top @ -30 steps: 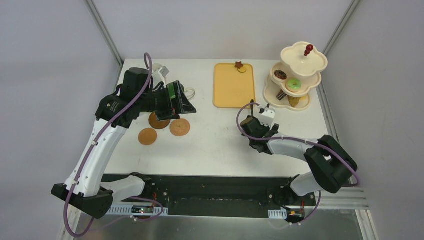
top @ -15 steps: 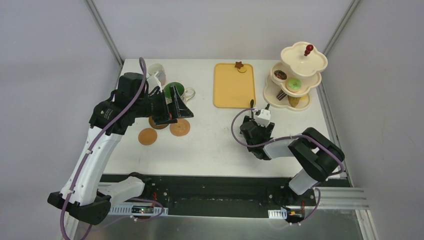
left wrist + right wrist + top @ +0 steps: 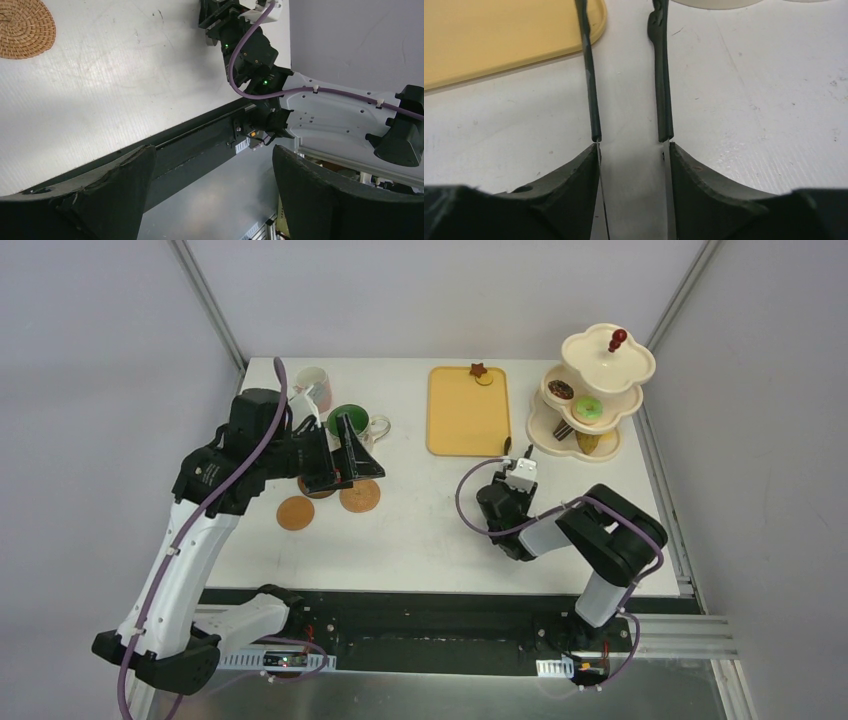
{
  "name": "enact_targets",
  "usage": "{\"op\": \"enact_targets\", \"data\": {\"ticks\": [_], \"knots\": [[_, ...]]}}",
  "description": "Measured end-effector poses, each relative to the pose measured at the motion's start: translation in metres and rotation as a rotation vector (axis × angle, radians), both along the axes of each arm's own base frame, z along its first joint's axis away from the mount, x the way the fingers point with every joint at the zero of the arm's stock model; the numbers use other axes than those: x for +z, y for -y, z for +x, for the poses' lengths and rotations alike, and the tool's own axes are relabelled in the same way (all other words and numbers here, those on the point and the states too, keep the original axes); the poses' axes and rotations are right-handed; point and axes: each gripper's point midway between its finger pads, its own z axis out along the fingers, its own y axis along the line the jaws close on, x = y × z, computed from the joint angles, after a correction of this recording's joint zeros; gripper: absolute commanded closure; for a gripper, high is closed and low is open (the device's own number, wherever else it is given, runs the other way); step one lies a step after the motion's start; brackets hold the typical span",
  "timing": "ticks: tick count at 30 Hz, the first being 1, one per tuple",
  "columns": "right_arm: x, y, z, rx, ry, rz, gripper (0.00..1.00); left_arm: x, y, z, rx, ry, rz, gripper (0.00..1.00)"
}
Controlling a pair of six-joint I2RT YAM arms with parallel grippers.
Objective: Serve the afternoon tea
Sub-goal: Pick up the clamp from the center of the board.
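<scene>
Flanking the black tongs point(image 3: 663, 90): yellow tray point(image 3: 465, 420), cream stand point(image 3: 590, 358).

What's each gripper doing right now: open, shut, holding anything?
Left gripper: open, holding nothing.
Right gripper: closed on the thin black tongs, one arm against each finger.

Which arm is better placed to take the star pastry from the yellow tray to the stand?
Probably right. The right gripper holds the black tongs beside the yellow tray and the stand; the left gripper is open, empty, near the coasters.
</scene>
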Motion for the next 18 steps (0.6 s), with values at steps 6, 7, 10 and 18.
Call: {"op": "enact_targets", "data": {"ticks": [6,7,10,18], "knots": [[0.007,-0.015,0.002,0.048,-0.076,-0.018,0.52,0.004,-0.001,-0.003,0.008,0.008,-0.014,0.11],[0.012,-0.018,0.001,0.061,-0.093,-0.012,0.52,0.005,-0.001,-0.003,0.01,0.007,-0.017,0.11],[0.035,-0.024,-0.004,0.093,-0.123,0.017,0.52,0.008,0.0,-0.001,0.019,0.013,-0.031,0.11],[0.09,-0.042,-0.033,0.188,-0.231,0.207,0.54,0.017,0.005,0.008,0.046,0.049,-0.085,0.11]]}}
